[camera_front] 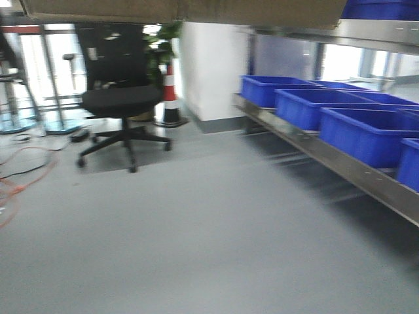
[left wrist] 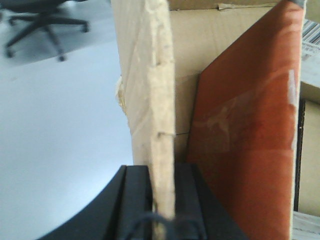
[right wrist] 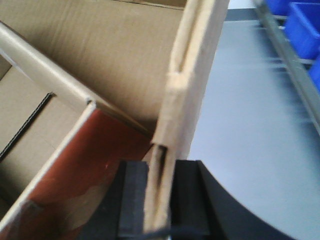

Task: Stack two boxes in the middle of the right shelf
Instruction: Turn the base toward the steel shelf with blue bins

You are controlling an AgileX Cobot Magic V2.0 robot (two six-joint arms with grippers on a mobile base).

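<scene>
- The left gripper (left wrist: 162,200) is pinched tight on one wall of the box (left wrist: 145,75).
- The box is up in the air, not on the shelf (camera_front: 353,173) yet, so the stacking is still to do.
- A red-brown sheet (left wrist: 245,140) leans inside the box.
- The right gripper (right wrist: 159,200) is pinched on the other wall.
- Blue bins (camera_front: 308,108) sit on the shelf to the right. They look empty, but the picture is blurry.

Brown corrugated cardboard box (left wrist: 147,90), open-topped, up off the floor (camera_front: 196,248). Side walls upright: I pinch one in my left claw (left wrist: 162,205), the other in my right claw (right wrist: 159,200). Shiny stainless-steel shelf (camera_front: 376,31) on the right, blurred, just beside the box's bottom corner.
</scene>
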